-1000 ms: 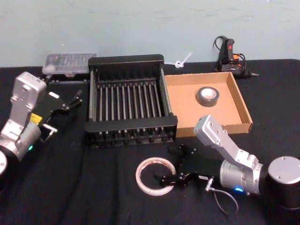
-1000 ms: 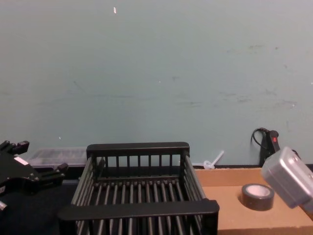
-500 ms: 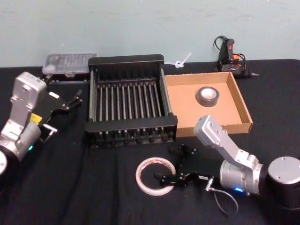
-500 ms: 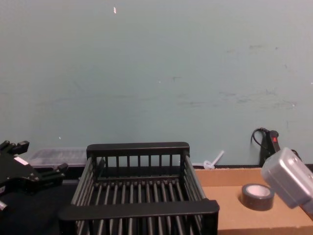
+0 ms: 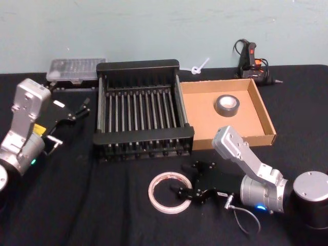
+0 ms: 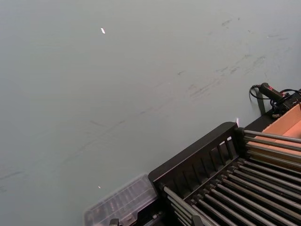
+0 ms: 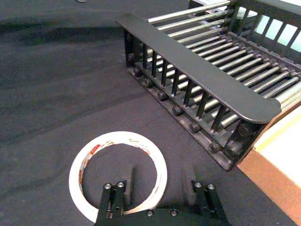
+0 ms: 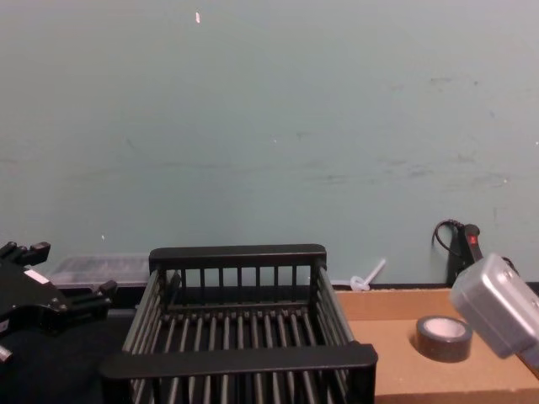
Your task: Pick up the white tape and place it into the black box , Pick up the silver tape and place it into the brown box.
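The white tape [image 5: 168, 192] lies flat on the black cloth in front of the black box [image 5: 143, 136], with red print on its inner core [image 7: 118, 173]. My right gripper [image 5: 188, 180] is low at the ring's right side and open. One finger [image 7: 127, 179] is inside the ring and the other outside, so the ring's wall sits between them. The silver tape [image 5: 227, 104] rests in the brown box [image 5: 261, 110], also in the chest view [image 8: 444, 338]. My left gripper [image 5: 77, 110] hovers open left of the black box.
A clear plastic case [image 5: 76, 69] sits behind the black box's left corner. A glue gun [image 5: 251, 61] and a white tie [image 5: 200, 66] lie at the back near the wall. Black cloth stretches left of the white tape.
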`<control>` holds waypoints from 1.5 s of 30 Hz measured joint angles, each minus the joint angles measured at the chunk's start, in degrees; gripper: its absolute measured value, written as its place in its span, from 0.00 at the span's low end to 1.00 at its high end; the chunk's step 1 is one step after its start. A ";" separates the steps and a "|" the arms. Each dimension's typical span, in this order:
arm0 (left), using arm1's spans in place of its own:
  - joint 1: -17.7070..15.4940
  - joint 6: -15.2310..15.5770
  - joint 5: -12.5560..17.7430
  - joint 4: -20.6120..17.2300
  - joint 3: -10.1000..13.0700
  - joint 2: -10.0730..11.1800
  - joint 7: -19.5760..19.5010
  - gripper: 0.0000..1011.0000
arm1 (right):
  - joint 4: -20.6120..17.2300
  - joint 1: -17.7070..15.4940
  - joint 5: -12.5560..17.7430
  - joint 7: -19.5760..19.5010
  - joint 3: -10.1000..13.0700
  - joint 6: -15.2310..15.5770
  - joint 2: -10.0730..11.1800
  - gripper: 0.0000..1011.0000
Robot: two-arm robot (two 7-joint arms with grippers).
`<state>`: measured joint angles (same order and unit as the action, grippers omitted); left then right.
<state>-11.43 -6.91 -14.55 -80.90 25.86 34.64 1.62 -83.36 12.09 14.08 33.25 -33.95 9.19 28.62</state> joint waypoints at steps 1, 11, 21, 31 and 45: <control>0.00 0.00 0.00 0.00 0.00 0.00 0.00 0.99 | 0.00 0.00 0.00 0.00 0.00 0.00 0.00 0.67; 0.00 0.00 0.00 0.00 0.00 0.00 0.00 0.99 | 0.00 0.00 0.02 0.00 0.00 -0.04 0.00 0.34; 0.00 0.00 0.00 0.00 0.00 0.00 0.00 0.99 | 0.00 0.00 0.02 0.00 0.00 -0.04 0.00 0.11; 0.00 0.00 0.00 0.00 0.00 0.00 0.00 0.99 | 0.00 -0.02 0.11 0.04 0.05 -0.12 0.00 0.09; 0.00 0.00 0.00 0.00 0.00 0.00 0.00 0.99 | -2.67 -0.11 3.19 2.02 1.77 -3.12 1.41 0.09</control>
<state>-11.43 -6.91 -14.55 -80.90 25.86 34.64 1.62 -86.03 11.98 17.27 35.27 -32.18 6.07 30.03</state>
